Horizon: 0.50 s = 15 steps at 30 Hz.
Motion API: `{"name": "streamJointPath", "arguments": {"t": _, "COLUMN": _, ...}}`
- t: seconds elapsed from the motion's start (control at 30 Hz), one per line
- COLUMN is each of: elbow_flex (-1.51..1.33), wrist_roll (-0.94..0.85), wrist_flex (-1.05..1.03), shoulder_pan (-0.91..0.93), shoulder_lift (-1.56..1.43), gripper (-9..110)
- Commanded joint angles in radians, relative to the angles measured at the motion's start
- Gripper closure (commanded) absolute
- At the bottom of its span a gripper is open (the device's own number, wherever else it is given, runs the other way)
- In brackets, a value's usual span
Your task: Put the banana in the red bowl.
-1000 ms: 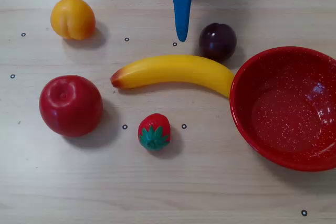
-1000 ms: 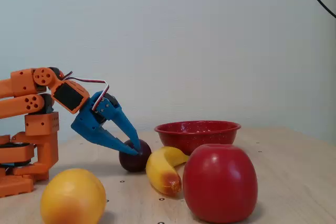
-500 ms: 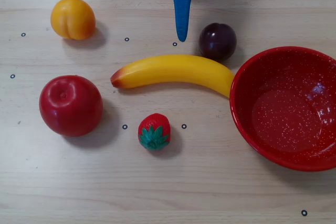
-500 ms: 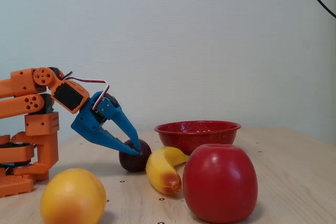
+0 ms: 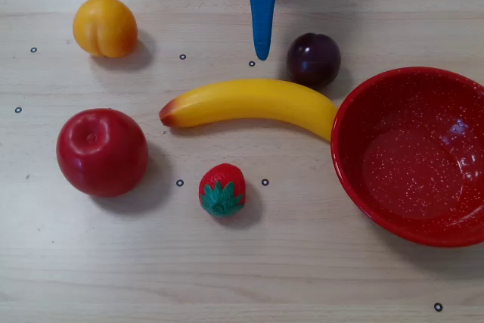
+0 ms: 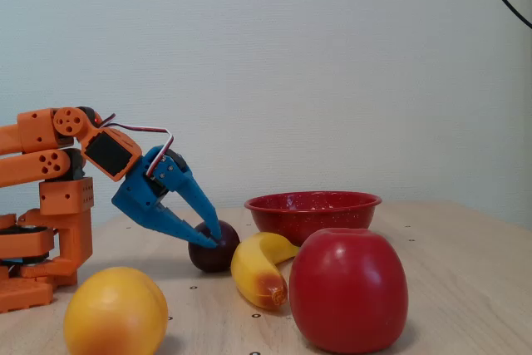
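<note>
one banana (image 5: 253,103) beside red bowl (image 5: 355,104)

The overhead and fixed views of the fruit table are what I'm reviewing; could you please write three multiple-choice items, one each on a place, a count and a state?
1. Where does the banana lie in the overhead view?
A. inside the red bowl
B. on the table, its right end at the bowl's rim
C. on top of the apple

2. How many strawberries are there?
A. one
B. two
C. three

3. What state is the gripper in?
A. shut on the banana
B. shut, holding nothing
C. shut on the peach

Key:
1 B, the red bowl is empty.
2 A, a single strawberry shows.
3 B, the fixed view shows its fingertips together by the plum.
</note>
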State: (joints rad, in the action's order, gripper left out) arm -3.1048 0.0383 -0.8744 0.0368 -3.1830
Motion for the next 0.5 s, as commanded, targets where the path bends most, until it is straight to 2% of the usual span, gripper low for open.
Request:
{"name": "streamJointPath", "arguments": {"t": 0.0, "elbow_flex": 0.034, "wrist_roll": 0.029, "wrist_flex": -0.008, "shoulder_pan": -0.04, "shoulder_lift": 0.034, "gripper": 101}}
{"name": "streamJointPath", "arguments": {"t": 0.47, "elbow_flex": 0.275, "wrist_roll": 0.066, "wrist_flex": -0.086, "shoulder_pan": -0.044, "shoulder_lift": 0.256, "gripper": 101}}
